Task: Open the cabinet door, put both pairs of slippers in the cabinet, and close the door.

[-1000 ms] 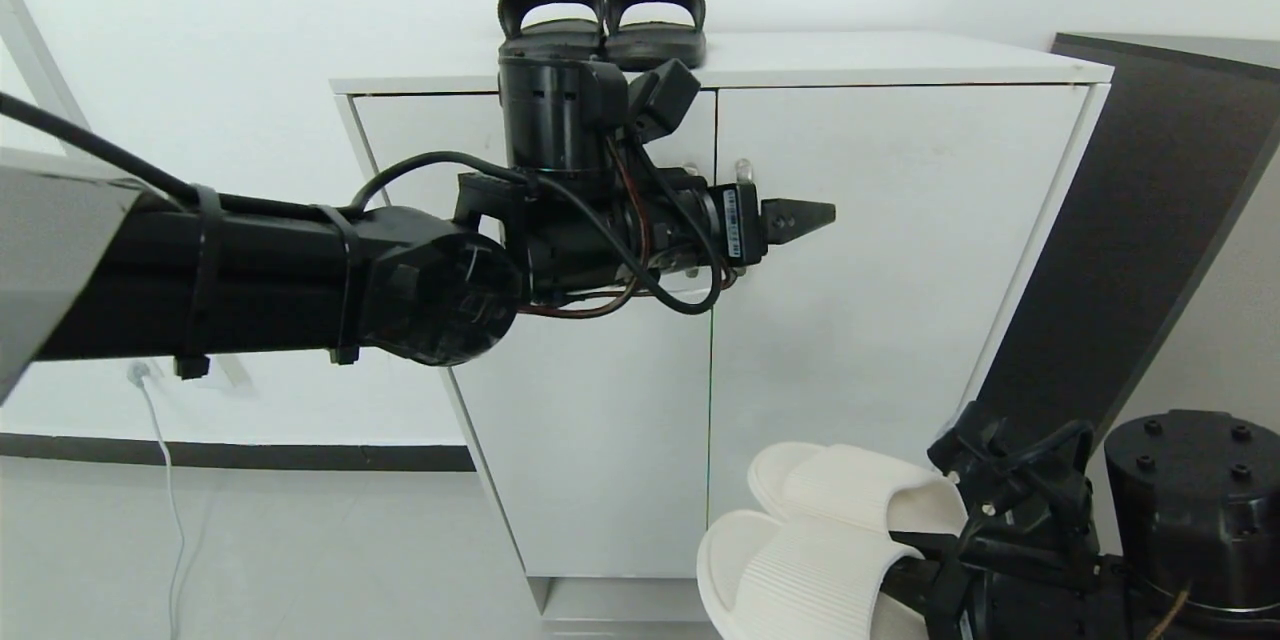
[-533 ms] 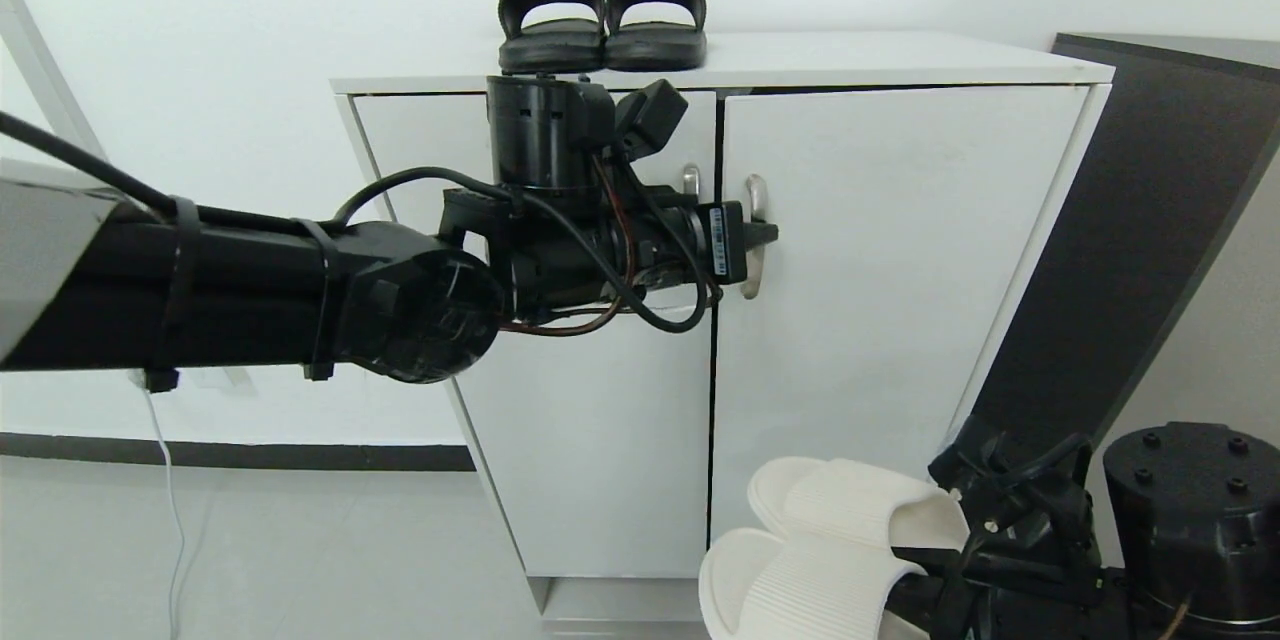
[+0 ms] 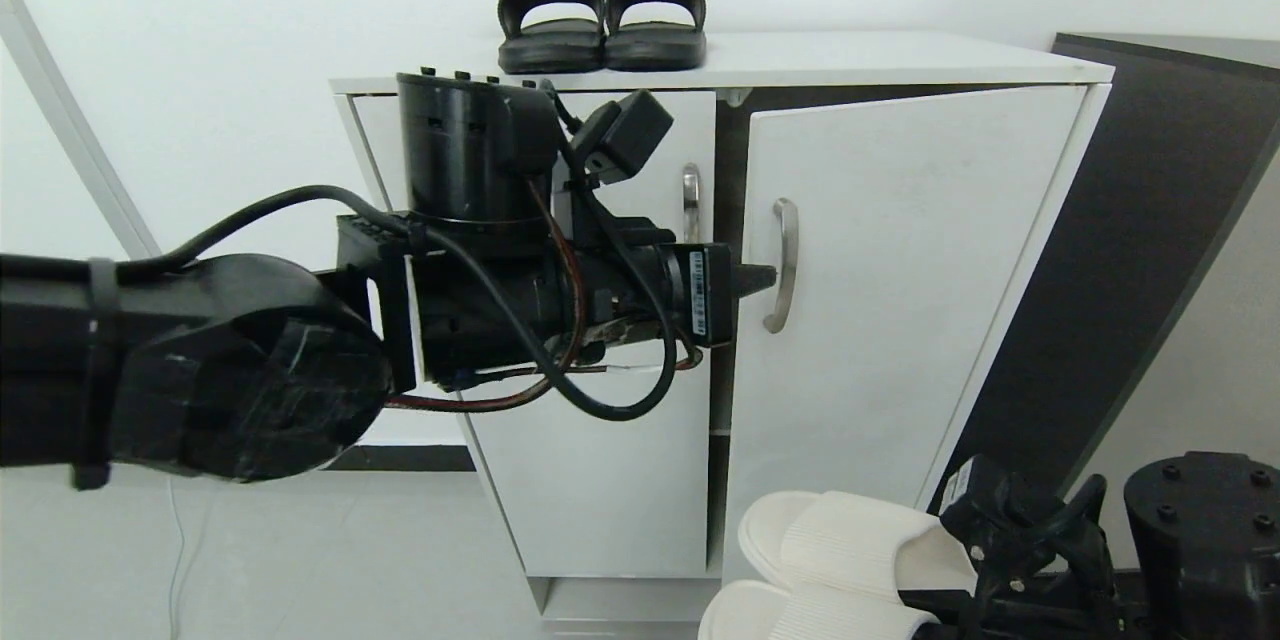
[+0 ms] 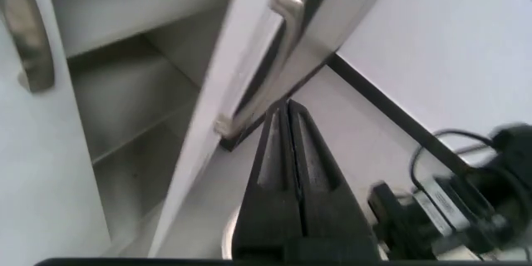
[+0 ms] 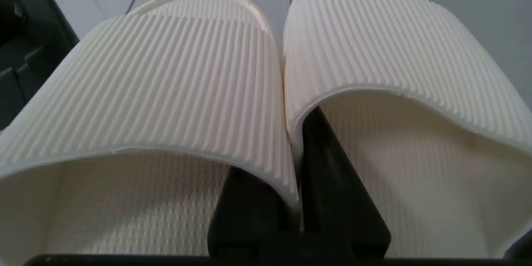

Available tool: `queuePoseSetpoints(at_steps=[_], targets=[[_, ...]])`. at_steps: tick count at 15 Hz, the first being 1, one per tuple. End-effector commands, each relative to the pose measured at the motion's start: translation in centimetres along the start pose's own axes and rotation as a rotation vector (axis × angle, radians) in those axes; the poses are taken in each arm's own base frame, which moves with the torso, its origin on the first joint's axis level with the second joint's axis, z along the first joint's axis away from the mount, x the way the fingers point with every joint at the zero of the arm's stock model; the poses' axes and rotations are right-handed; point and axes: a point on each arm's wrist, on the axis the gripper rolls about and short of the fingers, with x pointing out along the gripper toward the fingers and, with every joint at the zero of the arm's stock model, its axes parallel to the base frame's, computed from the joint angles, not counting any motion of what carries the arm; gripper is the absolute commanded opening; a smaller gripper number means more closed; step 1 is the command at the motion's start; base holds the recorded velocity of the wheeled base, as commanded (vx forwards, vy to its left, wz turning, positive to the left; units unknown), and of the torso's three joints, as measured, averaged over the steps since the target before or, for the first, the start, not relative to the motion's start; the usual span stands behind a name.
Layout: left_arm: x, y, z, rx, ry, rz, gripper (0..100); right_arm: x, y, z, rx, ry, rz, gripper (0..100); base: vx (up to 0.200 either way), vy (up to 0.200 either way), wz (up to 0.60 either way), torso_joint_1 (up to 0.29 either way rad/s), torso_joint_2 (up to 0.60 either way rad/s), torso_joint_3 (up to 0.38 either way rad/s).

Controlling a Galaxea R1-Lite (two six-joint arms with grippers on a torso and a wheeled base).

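A white cabinet (image 3: 900,60) stands against the wall with a black pair of slippers (image 3: 603,20) on its top. Its right door (image 3: 900,270) is ajar, leaving a dark gap beside the left door (image 3: 590,480). My left gripper (image 3: 755,278) is shut, its tip close beside the right door's metal handle (image 3: 782,265). In the left wrist view the joined fingertips (image 4: 288,112) sit by that handle (image 4: 258,58), with shelves (image 4: 125,91) showing inside. Low at the right, my right gripper (image 5: 295,195) is shut on the white ribbed slippers (image 3: 840,550), clamping their inner walls (image 5: 287,91) together.
A dark panel (image 3: 1150,220) leans along the cabinet's right side. The left door's handle (image 3: 689,202) is just above my left wrist. A white cable (image 3: 175,560) hangs down the wall at lower left. Bare floor lies left of the cabinet.
The right door has swung from shut to ajar as my left gripper drew back. The right gripper with the white slippers has sunk lower.
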Motion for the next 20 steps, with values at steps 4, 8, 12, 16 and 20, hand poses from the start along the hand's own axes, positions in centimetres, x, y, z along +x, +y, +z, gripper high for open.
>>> queuePoseSetpoints(at_steps=[4,8,12,16,20], targets=[[-3.0,-0.2,0.7,0.003,-0.037,0.011,0,-0.3,0.5,-0.4,-0.025,0.007,0.018,0,0.000,0.000,0.00,0.000,0.00,0.000],[-1.5,1.9,1.1,-0.022,-0.054,0.053,0,-0.3,0.5,-0.4,-0.025,0.007,0.018,0,0.000,0.000,0.00,0.000,0.00,0.000],[0.9,3.6,1.2,-0.032,-0.081,0.066,0,-0.3,0.5,-0.4,-0.030,0.009,0.018,0,0.000,0.000,0.00,0.000,0.00,0.000],[2.8,4.3,1.2,-0.030,-0.085,0.063,0,-0.2,0.4,-0.5,-0.029,0.016,0.018,0,0.000,0.000,0.00,0.000,0.00,0.000],[3.5,4.6,1.2,-0.042,-0.118,0.054,0,-0.1,0.5,-0.7,-0.030,0.024,0.019,0,0.000,0.000,0.00,0.000,0.00,0.000]])
